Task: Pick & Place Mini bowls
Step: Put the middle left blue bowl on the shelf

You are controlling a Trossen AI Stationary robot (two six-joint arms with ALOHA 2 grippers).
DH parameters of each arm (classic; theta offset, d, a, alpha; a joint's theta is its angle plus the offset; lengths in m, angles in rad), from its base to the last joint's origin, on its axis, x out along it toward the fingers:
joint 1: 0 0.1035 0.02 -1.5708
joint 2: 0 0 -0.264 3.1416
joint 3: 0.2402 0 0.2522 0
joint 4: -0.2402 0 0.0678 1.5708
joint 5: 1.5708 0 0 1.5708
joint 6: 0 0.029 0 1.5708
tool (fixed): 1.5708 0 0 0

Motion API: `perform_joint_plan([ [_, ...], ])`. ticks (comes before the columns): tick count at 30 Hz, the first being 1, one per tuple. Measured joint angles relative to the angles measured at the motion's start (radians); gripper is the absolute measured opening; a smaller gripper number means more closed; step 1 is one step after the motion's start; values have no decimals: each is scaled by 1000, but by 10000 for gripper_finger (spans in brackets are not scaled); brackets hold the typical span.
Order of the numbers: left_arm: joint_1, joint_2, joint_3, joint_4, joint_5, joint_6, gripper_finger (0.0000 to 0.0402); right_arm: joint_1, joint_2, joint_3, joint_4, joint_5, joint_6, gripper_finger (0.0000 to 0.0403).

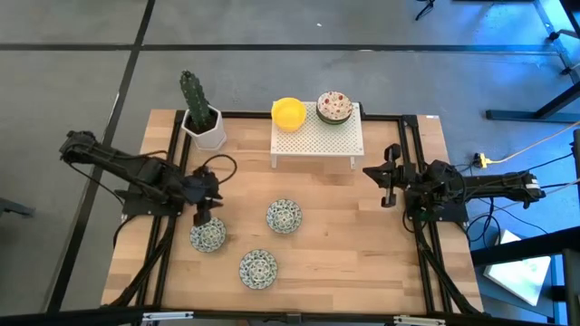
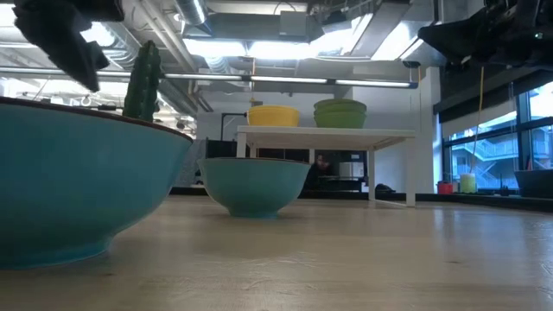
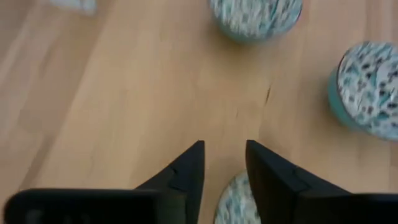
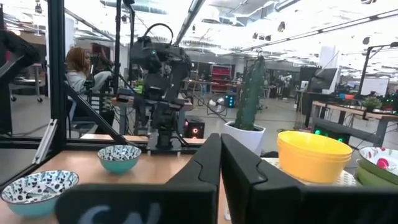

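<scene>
Fingers of the left hand stand parted just above a patterned bowl.

Three mini bowls on the table, bowls on the rack behind, cactus pot left of it

The worktop is pale wood with visible grain and a smooth, low-sheen finish. Three patterned bowls near its middle look like glazed ceramic, speckled inside and plain glossy teal outside. Behind them, a white perforated stand looks matt, like painted metal or plastic. On it, a yellow bowl shines smoothly. The left pincer looks like dark matt plastic.
</scene>
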Motion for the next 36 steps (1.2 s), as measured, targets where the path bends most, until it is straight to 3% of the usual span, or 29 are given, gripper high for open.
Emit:
perform_joint_plan([
  [4,-9,60,40,-84,70,-23,139,0,0,0,-10,0,-9,13],
  [10,-15,137,42,-180,282,-29,167,0,0,0,-95,0,51,13],
  [16,-14,180,42,-190,273,-2,176,0,0,0,-108,-44,103,13],
  [19,-25,193,42,-163,291,-64,174,0,0,0,-110,-45,125,13],
  [23,-102,211,42,-53,356,-182,173,0,0,0,-133,-52,127,13],
  [29,-227,269,42,89,324,-277,169,0,0,0,-159,-55,144,13],
  [36,-346,348,42,96,286,-425,169,0,0,0,-159,-63,148,13],
])
